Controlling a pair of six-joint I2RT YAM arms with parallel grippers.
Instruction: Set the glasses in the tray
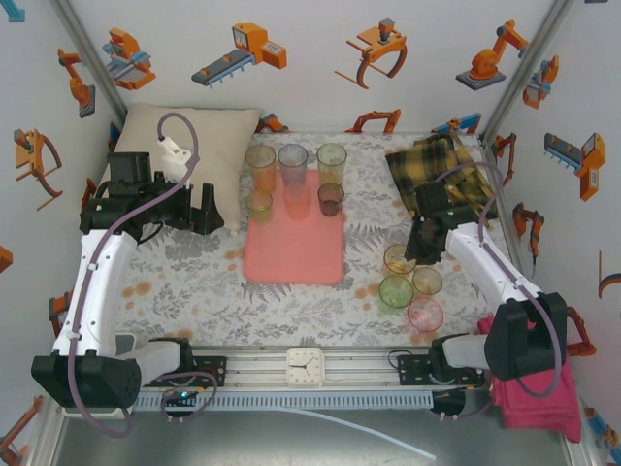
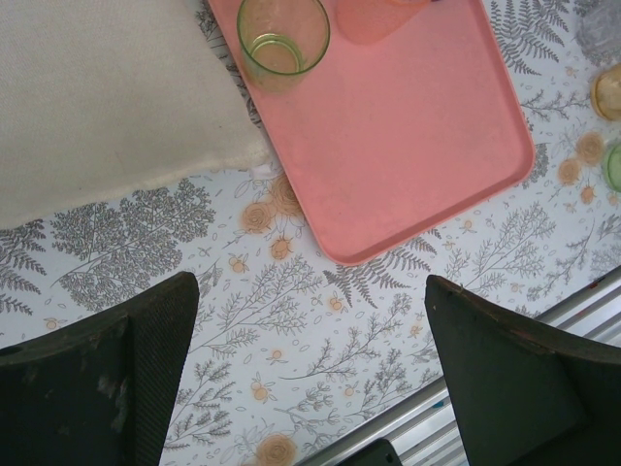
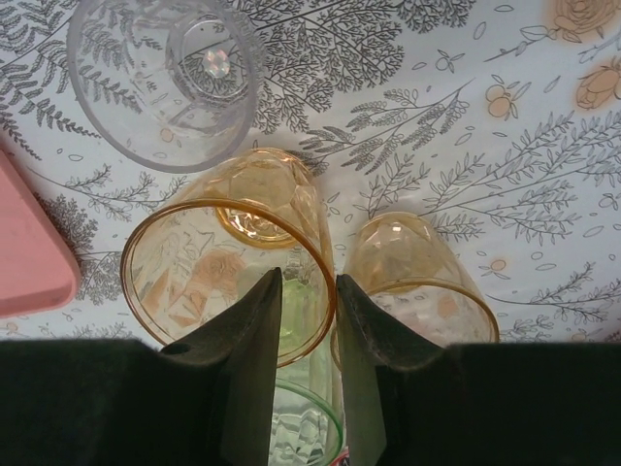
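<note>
right gripper [image 3: 306,320] is still closing on the orange glass [image 3: 228,257] rim, so don't lift yet; left gripper [image 2: 310,369] jaws sit wide apart.

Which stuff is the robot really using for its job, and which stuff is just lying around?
For the job:
- the glasses
- the pink tray
- the right tool, closing on an orange glass's rim

Just lying about:
- the cream pillow
- the yellow checked cloth
- the magenta cloth
- the clock

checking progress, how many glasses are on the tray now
6: orange glass, grey-blue glass, green glass along the far edge of the tray; small green glass, pink glass, smoky glass just in front. None seems hidden.
</note>
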